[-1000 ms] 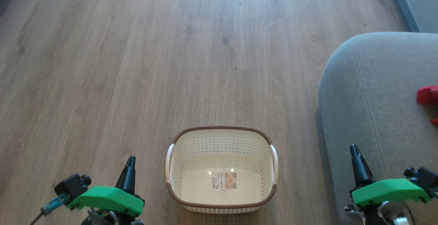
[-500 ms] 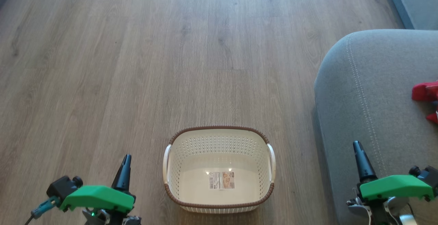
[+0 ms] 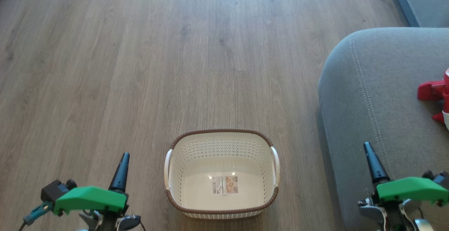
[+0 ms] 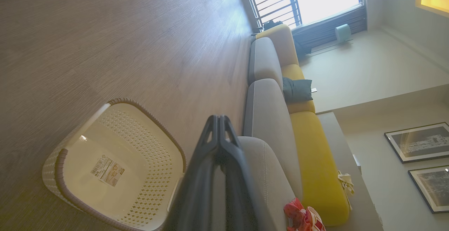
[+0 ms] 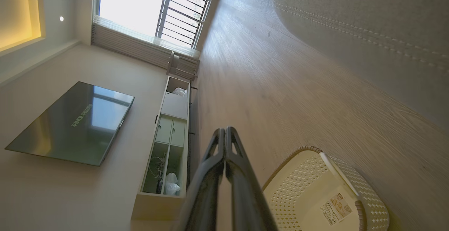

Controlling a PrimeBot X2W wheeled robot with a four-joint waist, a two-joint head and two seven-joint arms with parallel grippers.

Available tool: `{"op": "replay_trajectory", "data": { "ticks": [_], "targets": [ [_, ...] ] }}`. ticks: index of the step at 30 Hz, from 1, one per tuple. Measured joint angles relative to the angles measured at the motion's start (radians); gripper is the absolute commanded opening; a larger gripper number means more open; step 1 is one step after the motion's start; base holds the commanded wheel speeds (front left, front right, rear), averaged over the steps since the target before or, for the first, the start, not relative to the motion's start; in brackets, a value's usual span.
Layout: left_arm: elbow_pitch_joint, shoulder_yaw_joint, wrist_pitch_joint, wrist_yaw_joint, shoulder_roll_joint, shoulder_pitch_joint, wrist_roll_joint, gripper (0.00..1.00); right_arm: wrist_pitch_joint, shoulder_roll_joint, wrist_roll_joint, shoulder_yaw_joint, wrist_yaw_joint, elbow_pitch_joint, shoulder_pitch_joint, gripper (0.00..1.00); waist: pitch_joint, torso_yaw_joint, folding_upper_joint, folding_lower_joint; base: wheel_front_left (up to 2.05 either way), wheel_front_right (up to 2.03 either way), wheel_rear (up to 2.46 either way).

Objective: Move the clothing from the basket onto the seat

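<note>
Slightly, the head camera has turned toward the seat [image 3: 379,94], so more of the red clothing [image 3: 429,91] lying on it, right of the basket [image 3: 221,131], shows. Left of the basket, the left claw [image 3: 124,155] is pressed together. Right of it, the right claw [image 3: 367,146] is pressed together too.

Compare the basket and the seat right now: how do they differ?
The basket is cream perforated plastic with a brown rim; the seat is grey fabric with pale stitching. The basket is far smaller than the seat. The basket holds just its label; the seat carries the red clothing. Both have rounded corners and stand on the wooden floor.
</note>
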Motion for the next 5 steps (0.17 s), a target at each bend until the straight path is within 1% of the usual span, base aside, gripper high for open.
{"op": "replay_trajectory", "data": {
  "ticks": [3, 5],
  "targets": [
    [-0.001, 0.007, 0.008, 0.000, 0.000, 0.000, -0.033, 0.00, 0.005, 0.001, 0.029, -0.006, 0.000, 0.000, -0.013, 0.00, 0.000, -0.004, 0.0000, 0.0000, 0.00, 0.00, 0.00],
    [-0.001, 0.017, 0.013, -0.008, 0.000, -0.001, -0.056, 0.00, 0.014, 0.001, 0.049, -0.010, 0.000, 0.000, -0.015, 0.00, 0.001, -0.006, 0.0000, 0.0000, 0.00, 0.00, 0.00]
  ]
}}
